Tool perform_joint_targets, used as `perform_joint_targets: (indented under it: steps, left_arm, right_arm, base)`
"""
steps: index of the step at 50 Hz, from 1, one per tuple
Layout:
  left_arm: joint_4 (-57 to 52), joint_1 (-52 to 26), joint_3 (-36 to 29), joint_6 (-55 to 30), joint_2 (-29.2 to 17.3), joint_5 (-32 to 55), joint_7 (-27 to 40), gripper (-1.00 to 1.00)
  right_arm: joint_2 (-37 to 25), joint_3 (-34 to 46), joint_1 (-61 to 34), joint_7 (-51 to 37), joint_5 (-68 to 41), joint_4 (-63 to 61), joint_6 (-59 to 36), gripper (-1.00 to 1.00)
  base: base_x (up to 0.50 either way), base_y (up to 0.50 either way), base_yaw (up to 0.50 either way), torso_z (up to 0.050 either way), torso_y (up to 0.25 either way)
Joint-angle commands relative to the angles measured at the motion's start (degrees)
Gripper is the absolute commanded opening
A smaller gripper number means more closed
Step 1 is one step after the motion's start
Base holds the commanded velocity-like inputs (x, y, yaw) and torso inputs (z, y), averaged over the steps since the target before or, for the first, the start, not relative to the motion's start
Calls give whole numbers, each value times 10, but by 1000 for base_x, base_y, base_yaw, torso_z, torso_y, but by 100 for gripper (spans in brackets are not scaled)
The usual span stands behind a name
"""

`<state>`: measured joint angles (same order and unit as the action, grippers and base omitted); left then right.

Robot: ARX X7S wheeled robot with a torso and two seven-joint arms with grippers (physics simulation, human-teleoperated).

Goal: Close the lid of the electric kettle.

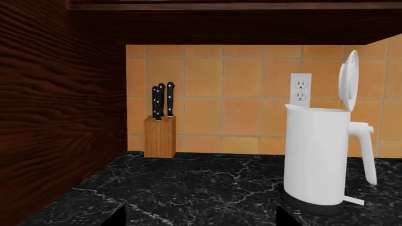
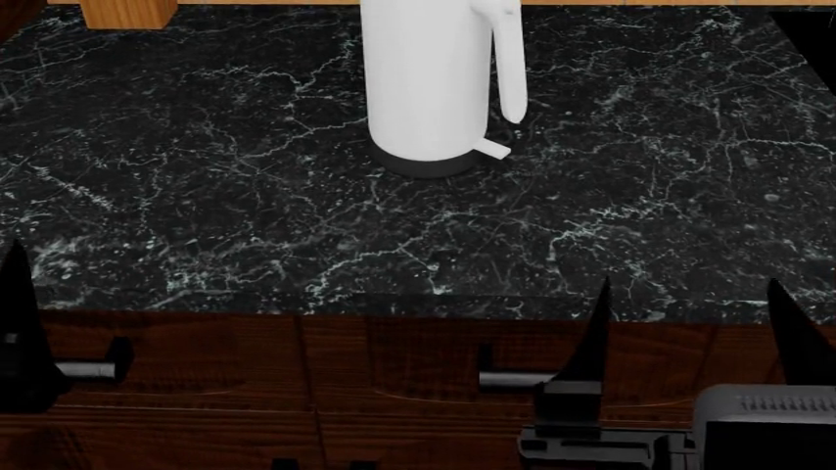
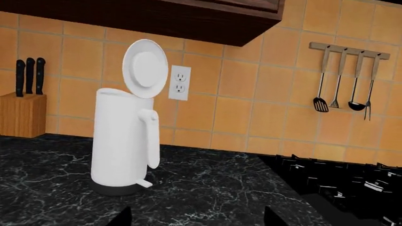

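We find the electric kettle [image 2: 429,83] standing upright on the black marble counter [image 2: 235,196], toward the back, with its handle turned toward the robot's right. In the right wrist view the lid [image 3: 146,68] stands raised on its hinge above the handle, nearly upright, its inner face toward that camera; the left wrist view shows the same lid [image 1: 349,80] edge-on, tilted back from the kettle's open top.

In the head view the right gripper [image 2: 692,323] sits low at the counter's front edge, over the wooden drawer fronts [image 2: 327,362]. Its two dark fingers are spread well apart and hold nothing. The kettle lies well ahead of this gripper and to its left, with bare counter between them.

Of the left gripper [image 2: 16,333] we see only one dark finger at the head view's left edge, so we cannot tell whether it is spread or pressed together. It too is well short of the kettle.

Behind the kettle we note a wall outlet [image 3: 180,83], and a knife block [image 1: 159,135] by the tiled wall.
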<state>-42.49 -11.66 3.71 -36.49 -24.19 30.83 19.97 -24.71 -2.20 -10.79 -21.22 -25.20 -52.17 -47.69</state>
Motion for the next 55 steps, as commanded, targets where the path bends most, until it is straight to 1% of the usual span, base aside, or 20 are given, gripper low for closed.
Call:
perform_joint_targets:
  steps: [1, 5, 7, 11, 22, 26, 28, 33, 46, 55]
  left_arm:
    - [-67, -33, 30, -60, -26, 49, 22, 100]
    - [-84, -43, 38, -78, -31, 68, 30, 100]
    - [-88, -46, 41, -85, -31, 78, 34, 100]
    - [-89, -43, 43, -84, -30, 82, 34, 100]
    - [-86, -44, 42, -82, -34, 86, 33, 100]
    - [-87, -46, 43, -83, -36, 89, 33, 100]
    - [-84, -46, 50, -89, -34, 105, 34, 100]
    - [-75, -43, 42, -76, -37, 89, 27, 100]
    - [-68, -32, 42, -62, -42, 83, 20, 100]
    - [-75, -35, 46, -70, -47, 94, 25, 100]
  right_arm:
    - [-33, -32, -47, -27, -62, -76, -86, 100]
    - [-69, -30, -61, -73, -122, -77, -77, 100]
    - [-78, -28, -63, -82, -134, -75, -71, 100]
    - [-79, -38, -64, -92, -149, -71, -69, 100]
    - [-91, -32, -59, -110, -161, -67, -49, 100]
    - [-93, -25, -56, -113, -157, -64, -40, 100]
    - [-92, -23, -51, -113, -154, -61, -33, 100]
    - [-92, -18, -46, -116, -150, -58, -24, 100]
    - [-93, -3, -43, -126, -147, -55, -11, 100]
    - [-96, -3, -42, -135, -152, -55, -3, 100]
  base:
    - [0, 0, 0, 0, 0]
    - [0, 0, 0, 0, 0]
    - [0, 0, 0, 0, 0]
    - [0, 0, 0, 0, 0]
    - [22, 0, 0, 0, 0]
    - [465, 0, 0, 0, 0]
    - [500, 0, 0, 0, 0]
    - [500, 0, 0, 0, 0]
    - [500, 0, 0, 0, 2]
    - [500, 0, 0, 0, 2]
